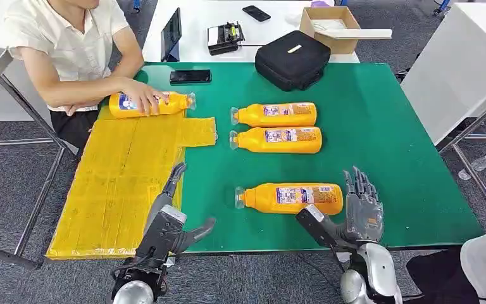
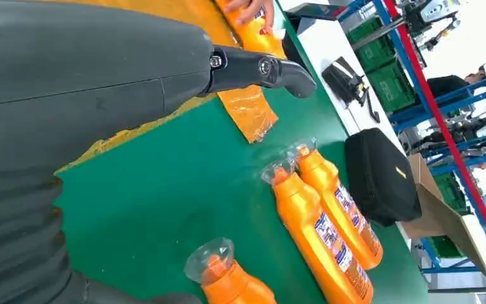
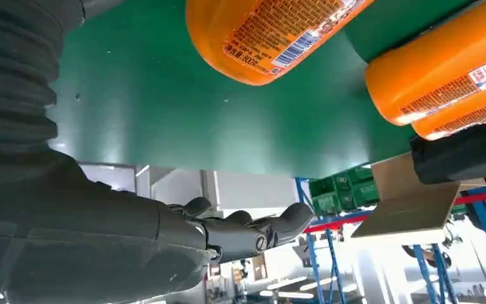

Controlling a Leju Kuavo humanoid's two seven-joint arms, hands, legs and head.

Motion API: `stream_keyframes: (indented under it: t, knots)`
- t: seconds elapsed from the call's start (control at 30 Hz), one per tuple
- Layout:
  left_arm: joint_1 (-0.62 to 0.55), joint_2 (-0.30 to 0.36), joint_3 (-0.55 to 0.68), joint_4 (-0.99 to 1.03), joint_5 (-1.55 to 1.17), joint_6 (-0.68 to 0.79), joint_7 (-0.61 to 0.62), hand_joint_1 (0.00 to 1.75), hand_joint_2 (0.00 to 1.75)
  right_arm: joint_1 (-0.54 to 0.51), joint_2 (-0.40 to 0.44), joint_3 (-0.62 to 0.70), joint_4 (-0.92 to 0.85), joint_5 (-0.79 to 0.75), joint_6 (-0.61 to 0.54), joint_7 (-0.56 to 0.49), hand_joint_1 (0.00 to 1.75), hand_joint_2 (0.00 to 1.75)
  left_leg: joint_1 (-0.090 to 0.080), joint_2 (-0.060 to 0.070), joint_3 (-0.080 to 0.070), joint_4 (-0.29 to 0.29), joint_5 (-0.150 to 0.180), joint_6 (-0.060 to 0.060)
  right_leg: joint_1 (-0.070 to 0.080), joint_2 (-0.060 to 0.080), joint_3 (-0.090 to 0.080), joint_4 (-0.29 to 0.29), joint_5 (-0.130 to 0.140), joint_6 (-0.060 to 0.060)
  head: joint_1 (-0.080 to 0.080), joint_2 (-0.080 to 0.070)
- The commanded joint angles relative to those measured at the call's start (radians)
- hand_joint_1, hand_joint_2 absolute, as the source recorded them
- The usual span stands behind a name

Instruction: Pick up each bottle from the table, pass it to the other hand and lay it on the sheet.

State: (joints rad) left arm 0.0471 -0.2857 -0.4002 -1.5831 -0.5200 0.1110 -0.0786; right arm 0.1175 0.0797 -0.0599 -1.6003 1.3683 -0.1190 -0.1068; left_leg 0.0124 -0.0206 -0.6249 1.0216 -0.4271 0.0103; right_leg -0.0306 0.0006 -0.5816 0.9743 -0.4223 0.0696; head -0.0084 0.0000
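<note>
On the left, a person's hand [image 1: 140, 97] rests on an orange bottle [image 1: 152, 104] lying at the far edge of the yellow sheet [image 1: 120, 183]. The left hand [image 1: 172, 218] hovers empty over the sheet's edge, fingers apart. Three more orange bottles with clear caps and blue-white labels lie on the green table [image 1: 380, 126]: two side by side [image 1: 275, 114] [image 1: 277, 140], one nearer [image 1: 290, 198], just beside the right hand [image 1: 348, 218], whose fingers are spread.

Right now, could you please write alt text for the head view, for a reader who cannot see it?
Three orange bottles lie on a green table, the nearest bottle just ahead of the robot's open right hand. The open left hand hovers by a yellow sheet, where a seated person's hand rests on a fourth bottle.
</note>
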Motion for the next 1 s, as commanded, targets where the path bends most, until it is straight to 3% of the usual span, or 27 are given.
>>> stream_keyframes:
  t: [0.03, 0.43, 1.0]
  knots:
    - [-0.047, -0.063, -0.046, 0.11, 0.004, 0.001, 0.001, 0.0, 1.75, -0.105, -0.032, -0.025, 0.173, -0.016, 0.02, -0.018, 0.0, 1.75, 0.001, 0.001, 0.001, 0.0, 0.0, 0.0, 0.001, 0.0, 0.002, -0.001, 0.0, -0.002, 0.0, 0.0]
    - [-0.061, -0.063, -0.057, 0.118, 0.007, 0.005, -0.011, 0.0, 1.75, -0.171, -0.048, -0.014, 0.274, -0.058, 0.054, -0.036, 0.0, 1.75, 0.0, 0.001, 0.001, 0.0, 0.0, 0.0, 0.001, 0.0, 0.001, -0.001, 0.0, -0.002, 0.0, 0.0]
    - [-0.052, -0.063, -0.072, 0.117, -0.003, -0.001, -0.011, 0.0, 1.75, -0.159, -0.045, 0.117, 0.325, -0.107, 0.084, -0.063, 0.0, 1.75, 0.001, 0.001, 0.001, 0.0, -0.001, 0.0, 0.001, 0.0, 0.002, -0.001, 0.0, -0.002, 0.0, 0.0]
